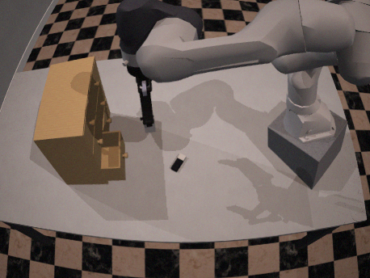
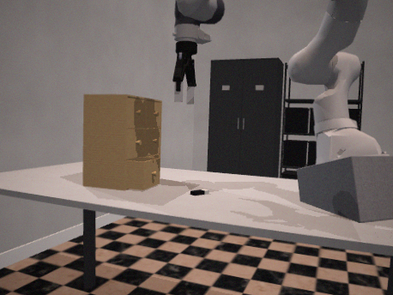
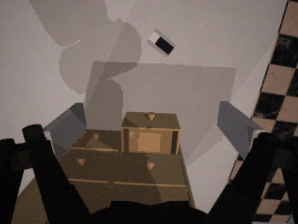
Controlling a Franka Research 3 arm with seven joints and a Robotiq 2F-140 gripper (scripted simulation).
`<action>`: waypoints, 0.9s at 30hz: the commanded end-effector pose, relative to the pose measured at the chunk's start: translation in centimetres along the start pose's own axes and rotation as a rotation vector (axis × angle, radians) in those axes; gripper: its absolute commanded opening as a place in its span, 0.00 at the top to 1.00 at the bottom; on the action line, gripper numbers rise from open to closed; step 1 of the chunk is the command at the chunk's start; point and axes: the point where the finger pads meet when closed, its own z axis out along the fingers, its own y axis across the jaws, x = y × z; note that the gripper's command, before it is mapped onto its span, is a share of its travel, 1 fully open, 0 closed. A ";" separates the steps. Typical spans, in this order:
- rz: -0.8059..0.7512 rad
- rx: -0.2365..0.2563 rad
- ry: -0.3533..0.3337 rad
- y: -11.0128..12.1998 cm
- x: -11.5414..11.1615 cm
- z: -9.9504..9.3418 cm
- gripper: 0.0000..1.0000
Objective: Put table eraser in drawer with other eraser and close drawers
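The small wooden chest [image 1: 66, 105] [image 2: 103, 141] [image 3: 37, 192] stands upright at the left of the table. Its bottom drawer nearest the top camera [image 1: 115, 174] [image 2: 143, 177] [image 3: 137, 121] is pulled partly out. No eraser shows in the visible part of its inside. The other drawers look pushed in, and their contents are hidden. A black and white eraser [image 1: 178, 162] [image 2: 198, 192] [image 3: 161, 42] lies flat on the table, in front of the chest and apart from it. My gripper [image 1: 149, 126] [image 2: 184, 98] [image 3: 151, 114] is open and empty, pointing down high above the table, in front of the chest.
The white table [image 1: 194, 210] [image 2: 56, 180] carries the chest and, at the right, the grey block [image 1: 291, 145] [image 2: 326, 184] under the arm's base. Small knobs stick out of the drawer fronts. A dark cabinet [image 2: 244, 141] and a shelf stand behind the table.
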 end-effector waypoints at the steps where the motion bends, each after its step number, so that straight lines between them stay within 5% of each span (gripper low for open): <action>1: 0.045 -0.007 0.004 0.0 0.2 0.0 0.00; 27: 0.056 -0.011 0.003 0.0 0.2 0.0 0.00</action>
